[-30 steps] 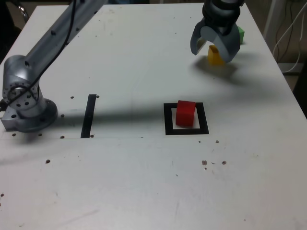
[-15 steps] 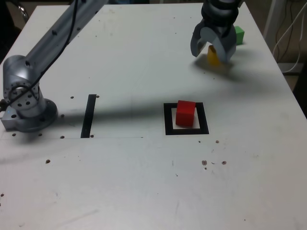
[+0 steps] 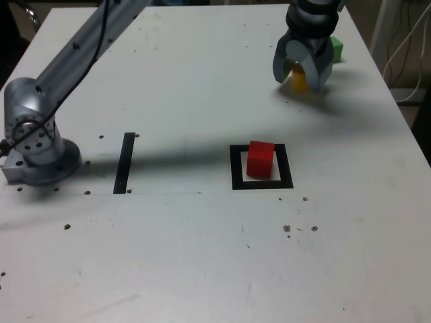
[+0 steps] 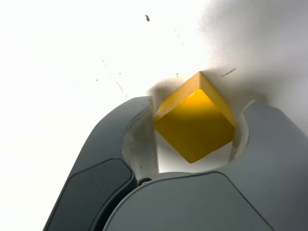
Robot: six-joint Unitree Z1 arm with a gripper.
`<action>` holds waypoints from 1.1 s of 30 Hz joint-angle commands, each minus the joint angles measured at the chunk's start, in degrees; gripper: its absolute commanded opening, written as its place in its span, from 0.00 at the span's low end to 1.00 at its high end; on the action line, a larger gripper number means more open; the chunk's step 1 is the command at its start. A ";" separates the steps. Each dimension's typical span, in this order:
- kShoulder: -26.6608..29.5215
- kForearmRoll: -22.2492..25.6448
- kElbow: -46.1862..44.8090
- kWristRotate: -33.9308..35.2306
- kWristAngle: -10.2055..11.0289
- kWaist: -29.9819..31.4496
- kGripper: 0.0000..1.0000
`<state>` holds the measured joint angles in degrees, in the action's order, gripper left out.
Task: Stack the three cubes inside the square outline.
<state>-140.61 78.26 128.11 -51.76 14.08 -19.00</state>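
Arm base (image 3: 37, 145): grey, at the exterior view's left, on the white tabletop (image 3: 202, 256); no brand, label or writing readable on anything.
Black strip (image 3: 125, 162): narrow, just right of the base.
Square outline (image 3: 261, 167): centre-right.
Red cube (image 3: 260, 159): inside the outline, over its pale centre.
Tool (image 3: 302, 70): far right, pointing down, jaws drawn in around the yellow cube (image 3: 297, 78). In the wrist view the cube (image 4: 195, 118) sits cornerwise between the fingers (image 4: 139, 132), its corners at or against both jaws; firm clamping cannot be told.
Green cube (image 3: 337, 48): behind the tool, mostly hidden.
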 commanded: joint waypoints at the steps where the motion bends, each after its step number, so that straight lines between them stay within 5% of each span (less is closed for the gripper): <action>1: -0.34 -0.35 -0.69 0.49 -0.33 -0.06 0.45; 16: 0.46 -0.82 -0.63 1.48 -2.42 -0.51 0.28; 33: 6.81 2.95 0.61 1.29 -3.08 0.27 0.26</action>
<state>-135.07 80.48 128.16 -50.37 11.04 -18.99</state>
